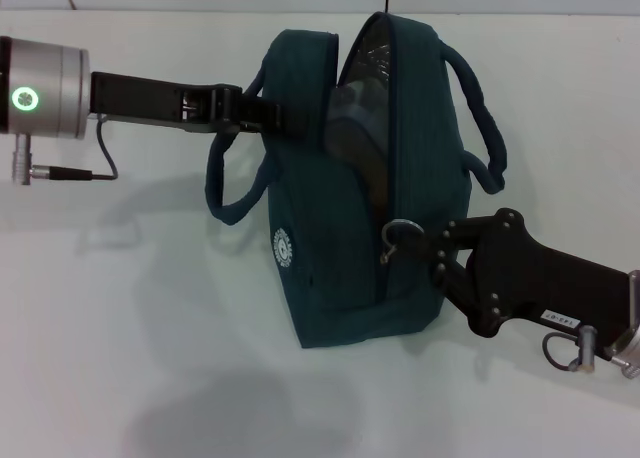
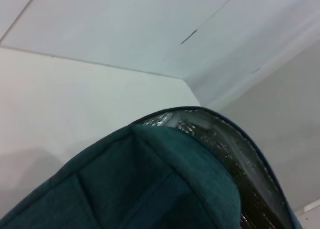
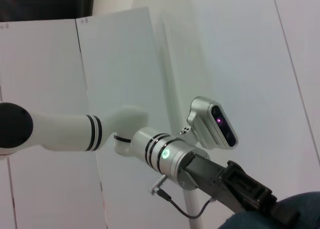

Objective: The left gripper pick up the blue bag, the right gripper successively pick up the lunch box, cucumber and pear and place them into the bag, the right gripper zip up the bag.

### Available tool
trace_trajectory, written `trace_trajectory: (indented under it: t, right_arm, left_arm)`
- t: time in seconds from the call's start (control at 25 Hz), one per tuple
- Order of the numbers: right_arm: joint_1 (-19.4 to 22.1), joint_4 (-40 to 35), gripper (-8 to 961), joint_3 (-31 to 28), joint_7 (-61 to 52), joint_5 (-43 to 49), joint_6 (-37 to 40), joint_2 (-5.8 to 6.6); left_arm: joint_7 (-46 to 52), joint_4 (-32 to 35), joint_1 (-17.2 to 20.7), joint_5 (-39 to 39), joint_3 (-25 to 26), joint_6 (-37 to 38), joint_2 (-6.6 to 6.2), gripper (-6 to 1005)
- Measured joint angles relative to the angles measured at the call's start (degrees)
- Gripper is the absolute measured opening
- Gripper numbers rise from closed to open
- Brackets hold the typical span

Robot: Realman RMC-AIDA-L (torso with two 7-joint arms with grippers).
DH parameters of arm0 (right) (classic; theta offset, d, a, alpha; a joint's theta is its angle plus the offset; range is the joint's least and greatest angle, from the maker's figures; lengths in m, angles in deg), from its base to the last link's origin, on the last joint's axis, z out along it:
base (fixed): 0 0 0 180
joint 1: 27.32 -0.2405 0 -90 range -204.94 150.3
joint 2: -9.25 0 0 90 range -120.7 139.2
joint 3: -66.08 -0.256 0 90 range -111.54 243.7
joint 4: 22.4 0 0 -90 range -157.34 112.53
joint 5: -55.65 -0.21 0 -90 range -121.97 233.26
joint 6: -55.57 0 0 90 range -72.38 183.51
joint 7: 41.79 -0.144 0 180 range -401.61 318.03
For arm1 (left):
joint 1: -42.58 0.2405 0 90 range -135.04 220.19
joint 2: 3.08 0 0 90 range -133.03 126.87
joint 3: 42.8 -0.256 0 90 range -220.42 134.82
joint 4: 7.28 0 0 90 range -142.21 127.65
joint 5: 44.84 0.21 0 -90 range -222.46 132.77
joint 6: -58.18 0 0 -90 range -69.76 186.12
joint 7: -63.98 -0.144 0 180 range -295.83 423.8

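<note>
The blue bag (image 1: 340,218) stands on the white table with its top zip open, and silver foil lining (image 1: 365,58) shows in the gap. My left gripper (image 1: 255,113) is slightly open at the bag's upper left side by one loop handle (image 1: 222,193). My right gripper (image 1: 432,250) is at the bag's right end, its fingers closed at the silver ring pull (image 1: 398,230). Dim shapes lie inside the opening. Lunch box, cucumber and pear are not clearly visible. The left wrist view shows the bag's fabric (image 2: 150,189) and lining (image 2: 225,139).
The white table (image 1: 120,328) spreads around the bag, with a white wall behind it. The right wrist view shows my left arm (image 3: 170,156), its wrist camera (image 3: 212,129) and a corner of the bag (image 3: 300,214).
</note>
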Motion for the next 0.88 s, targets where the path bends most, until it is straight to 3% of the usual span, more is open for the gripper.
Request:
trace_trajectory:
  t: [0.44, 0.52, 0.72, 0.88]
  right_arm:
    - [0.01, -0.45, 24, -0.55, 0.7, -0.38, 0.87, 0.02]
    - [0.0, -0.73, 25, -1.71, 1.3, -0.5, 1.79, -0.01]
    - [-0.36, -1.33, 26, -4.92, 1.63, -2.77, 3.29, -0.15]
    - [-2.22, -1.0, 27, -5.28, 1.63, -5.35, 3.07, -0.08]
  left_arm:
    - [-7.71, 0.0, 5.35, -9.0, 0.14, 0.35, 0.19, 436]
    - [-9.99, 0.0, 6.5, -10.56, 0.14, 0.37, 0.44, 478]
    - [-16.11, -0.39, 9.29, -14.69, 0.14, 0.73, 1.49, 720]
    - [-21.04, -1.44, 11.74, -18.61, 0.14, 1.67, 2.06, 777]
